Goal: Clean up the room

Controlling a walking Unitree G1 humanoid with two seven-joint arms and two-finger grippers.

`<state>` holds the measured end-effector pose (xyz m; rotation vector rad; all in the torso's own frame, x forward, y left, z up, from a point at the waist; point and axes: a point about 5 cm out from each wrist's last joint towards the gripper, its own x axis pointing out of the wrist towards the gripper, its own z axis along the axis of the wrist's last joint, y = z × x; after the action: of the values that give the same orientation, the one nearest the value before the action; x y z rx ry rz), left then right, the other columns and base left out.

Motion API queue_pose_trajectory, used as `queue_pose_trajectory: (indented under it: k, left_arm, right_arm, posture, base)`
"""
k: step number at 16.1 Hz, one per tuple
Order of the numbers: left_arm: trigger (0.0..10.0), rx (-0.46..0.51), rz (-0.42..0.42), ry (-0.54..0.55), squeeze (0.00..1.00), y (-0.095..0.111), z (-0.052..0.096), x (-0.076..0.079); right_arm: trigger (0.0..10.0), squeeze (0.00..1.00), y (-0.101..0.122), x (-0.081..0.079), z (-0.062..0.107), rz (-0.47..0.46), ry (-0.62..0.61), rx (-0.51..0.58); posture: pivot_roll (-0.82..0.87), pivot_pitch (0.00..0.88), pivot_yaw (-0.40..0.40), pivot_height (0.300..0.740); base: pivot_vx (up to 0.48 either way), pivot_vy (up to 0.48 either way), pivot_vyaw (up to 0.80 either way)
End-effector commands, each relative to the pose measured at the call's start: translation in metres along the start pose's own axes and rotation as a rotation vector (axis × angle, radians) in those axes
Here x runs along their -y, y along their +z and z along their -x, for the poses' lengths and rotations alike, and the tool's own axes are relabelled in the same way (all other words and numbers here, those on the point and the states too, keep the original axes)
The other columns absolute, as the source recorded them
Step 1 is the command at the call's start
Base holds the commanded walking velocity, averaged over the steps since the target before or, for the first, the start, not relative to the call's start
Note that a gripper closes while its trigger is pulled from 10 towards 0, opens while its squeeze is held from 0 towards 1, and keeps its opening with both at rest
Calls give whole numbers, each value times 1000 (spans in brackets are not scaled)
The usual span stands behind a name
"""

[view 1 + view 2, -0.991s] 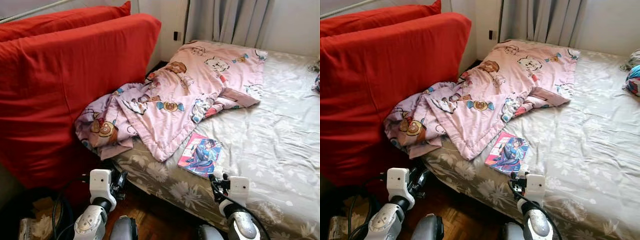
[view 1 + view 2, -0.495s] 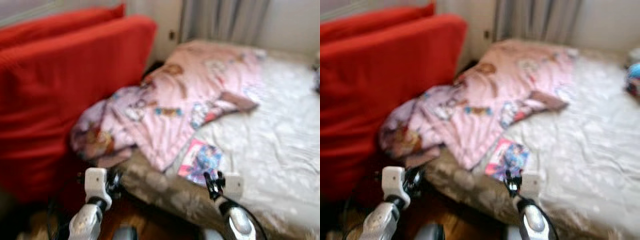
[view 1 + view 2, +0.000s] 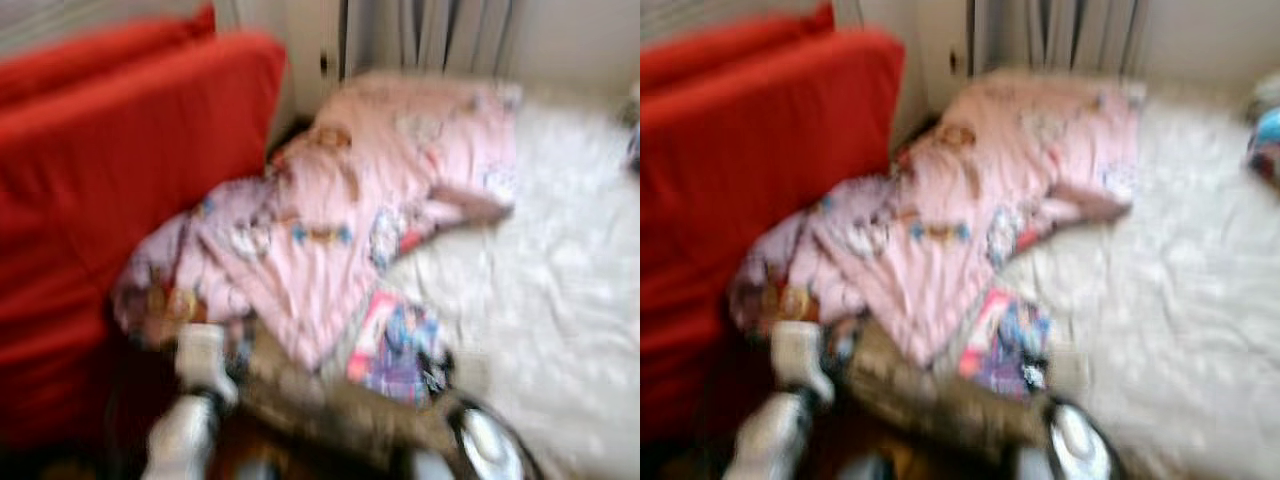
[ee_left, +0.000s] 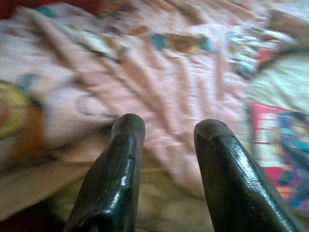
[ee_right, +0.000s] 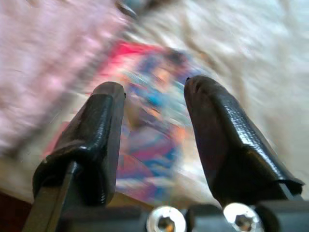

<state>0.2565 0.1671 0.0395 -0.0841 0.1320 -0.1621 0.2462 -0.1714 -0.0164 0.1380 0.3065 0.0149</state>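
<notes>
Book [image 3: 398, 345] with a pink, illustrated cover lies flat near the bed's [image 3: 560, 300] near edge, just right of the rumpled pink blanket's [image 3: 340, 215] hanging corner. Right gripper [image 5: 154, 104] hovers over the cover, fingers parted, nothing held. Left gripper [image 4: 166, 135] points at the blanket's near edge, fingers parted, empty. Red cushions [image 3: 120, 170] stand at left. Head views blurred.

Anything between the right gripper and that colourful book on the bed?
Nothing visible. The right gripper is open and aimed straight at the book, which lies flat on the bed sheet. The pink blanket lies just beside the book, not across the approach.
</notes>
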Motion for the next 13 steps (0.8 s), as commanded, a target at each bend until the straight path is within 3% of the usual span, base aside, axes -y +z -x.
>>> queue_pose_trajectory:
  k: [1, 5, 8, 9, 13]
  left_arm:
    - [10000, -26, -14, 22, 0, -2, 5, -11]
    - [10000, -13, -25, 30, 0, 6, 1, -17]
    - [10000, 5, -33, 35, 0, 14, 0, -20]
    - [10000, 16, -36, 41, 0, 18, 1, -22]
    - [10000, 16, -45, 49, 0, 23, 15, -26]
  right_arm:
    - [10000, 0, -3, -7, -3, -10, 20, -27]
    - [10000, 0, 2, -12, -16, 2, 39, -77]
    - [10000, 0, 8, -9, -28, -109, -50, -132]
    - [10000, 1000, 15, -12, -34, -154, -55, -130]
    - [10000, 1000, 20, -21, -39, -172, -46, -126]
  posture:
    - [-60, 81, 31, 631]
    - [-28, 106, 39, 631]
    - [25, 132, 44, 631]
    - [49, 153, 54, 631]
    - [80, 196, 70, 631]
  base:
    - [0, 0, 0]
    - [0, 0, 0]
    - [0, 0, 0]
    - [0, 0, 0]
    - [0, 0, 0]
